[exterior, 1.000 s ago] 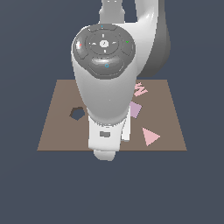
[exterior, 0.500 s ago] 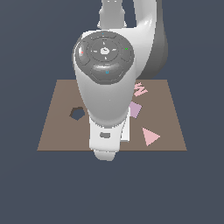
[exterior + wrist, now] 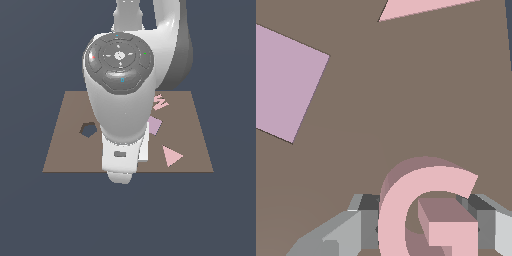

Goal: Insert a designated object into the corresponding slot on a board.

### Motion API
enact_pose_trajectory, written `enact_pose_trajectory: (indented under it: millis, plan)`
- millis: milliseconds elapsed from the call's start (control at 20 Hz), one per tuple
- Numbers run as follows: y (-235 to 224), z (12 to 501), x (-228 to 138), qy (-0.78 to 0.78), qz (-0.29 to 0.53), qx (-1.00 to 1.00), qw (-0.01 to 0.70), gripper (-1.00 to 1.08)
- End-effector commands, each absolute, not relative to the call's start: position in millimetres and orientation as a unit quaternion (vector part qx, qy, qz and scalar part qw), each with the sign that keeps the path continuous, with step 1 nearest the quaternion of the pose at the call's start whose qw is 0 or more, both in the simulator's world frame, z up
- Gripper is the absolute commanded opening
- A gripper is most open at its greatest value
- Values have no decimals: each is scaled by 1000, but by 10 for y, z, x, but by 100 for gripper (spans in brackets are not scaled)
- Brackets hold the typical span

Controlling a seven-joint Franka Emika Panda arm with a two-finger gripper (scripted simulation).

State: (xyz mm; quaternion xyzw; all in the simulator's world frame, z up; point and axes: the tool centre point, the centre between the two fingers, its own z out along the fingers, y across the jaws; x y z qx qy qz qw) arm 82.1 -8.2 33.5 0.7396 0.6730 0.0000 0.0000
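In the wrist view the pale-pink G block (image 3: 426, 210) sits between my gripper's (image 3: 428, 237) two grey fingers (image 3: 363, 225), which close on its two sides over the brown board (image 3: 381, 115). In the exterior view the arm hides the gripper and the G. The board (image 3: 70, 115) shows around the arm. The G-shaped slot is hidden in both views.
A dark pentagon cutout (image 3: 88, 129) lies at the exterior view's left of the arm. At its right lie a pink M letter (image 3: 160, 103), a lilac square (image 3: 155, 125) and a pink triangle (image 3: 172, 156). The square (image 3: 286, 82) and triangle (image 3: 421, 7) also show in the wrist view.
The arm's round upper joint has shifted slightly downward in the exterior view. The shapes on the board have not moved.
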Motion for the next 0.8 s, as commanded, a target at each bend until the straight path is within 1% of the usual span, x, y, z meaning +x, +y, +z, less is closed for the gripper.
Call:
enact_pose_trajectory:
  millis: [0,350,750]
  plan:
    - [-79,331,813,674,0,739,0,-100]
    - [-55,335,718,697,0,717,0,-100]
    - [-19,344,456,756,0,655,0,-100]
